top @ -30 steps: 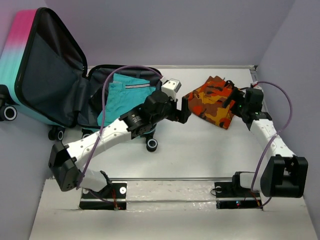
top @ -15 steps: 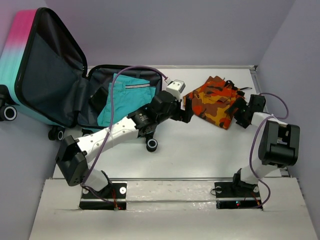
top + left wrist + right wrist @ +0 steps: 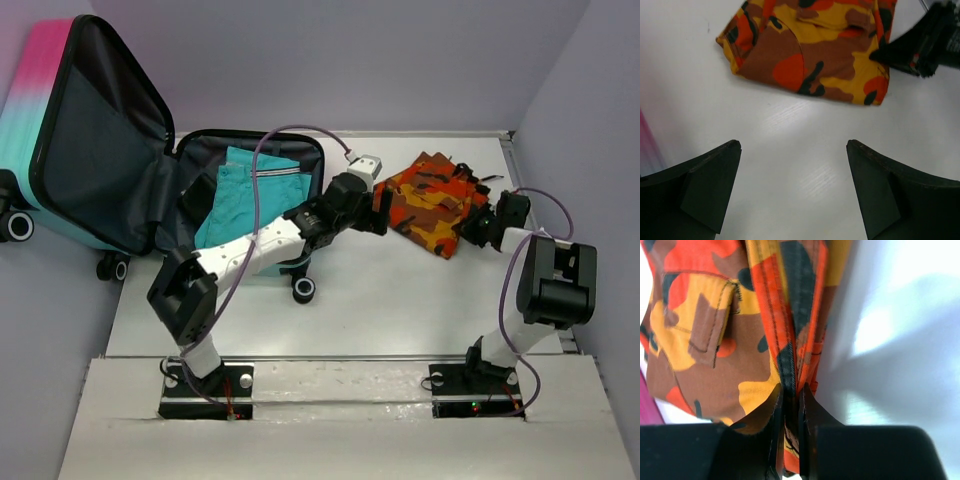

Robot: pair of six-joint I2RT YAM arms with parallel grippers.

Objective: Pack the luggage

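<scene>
The luggage (image 3: 35,110) lies open at the left, its pink-and-teal lid upright and a teal garment (image 3: 240,195) in the lower half. An orange camouflage garment (image 3: 430,205) lies folded on the table at the right. My right gripper (image 3: 476,228) is at its right edge and shut on a bunched fold of that cloth (image 3: 790,340), which is pinched between the jaws of that gripper (image 3: 790,390). My left gripper (image 3: 383,215) hovers open over bare table (image 3: 794,145), just short of the camouflage garment's (image 3: 810,50) near-left edge, with nothing between its fingers.
The luggage's black wheels (image 3: 303,290) stick out onto the table under my left arm. Purple walls close in the table on the left, back and right. A black drawstring (image 3: 478,180) trails from the garment toward the right wall.
My right gripper has shut on the camouflage garment's right edge. My left arm has lowered its open gripper near the garment's left edge.
</scene>
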